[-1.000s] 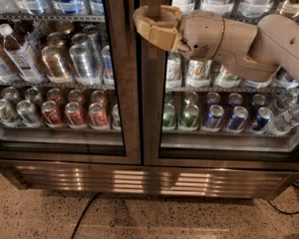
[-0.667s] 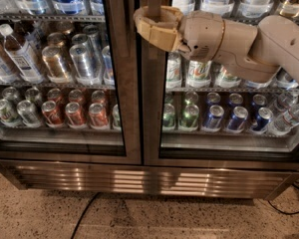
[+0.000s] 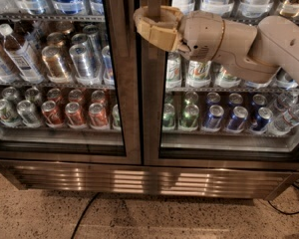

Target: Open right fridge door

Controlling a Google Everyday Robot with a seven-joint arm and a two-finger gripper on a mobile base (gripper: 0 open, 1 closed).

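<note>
In the camera view, the right fridge door (image 3: 224, 133) fills the right half of the picture. It sits flush with the left door (image 3: 60, 133), and the two dark metal frames meet in a thin vertical seam just left of centre. Behind its glass stand green-and-white cans (image 3: 197, 73) on the middle shelf and blue cans (image 3: 236, 118) on the shelf below.

The gripper (image 3: 150, 25) is high on this door's left upright, right beside the seam. Its tan fingers (image 3: 157, 36) curl around that upright, closed on it, with the metal strip showing between them. The pale arm (image 3: 249, 49) reaches in from the right edge of the picture and crosses the upper glass, covering part of the top shelves.

The left door's glass shows red cans (image 3: 74, 113) and a white-capped bottle (image 3: 20, 54). Beneath both doors runs a slatted metal grille (image 3: 139, 178). In front of it lies open speckled floor (image 3: 154, 220), crossed by one black cable (image 3: 82, 218) left of centre and another cable (image 3: 294, 208) at the right corner.
</note>
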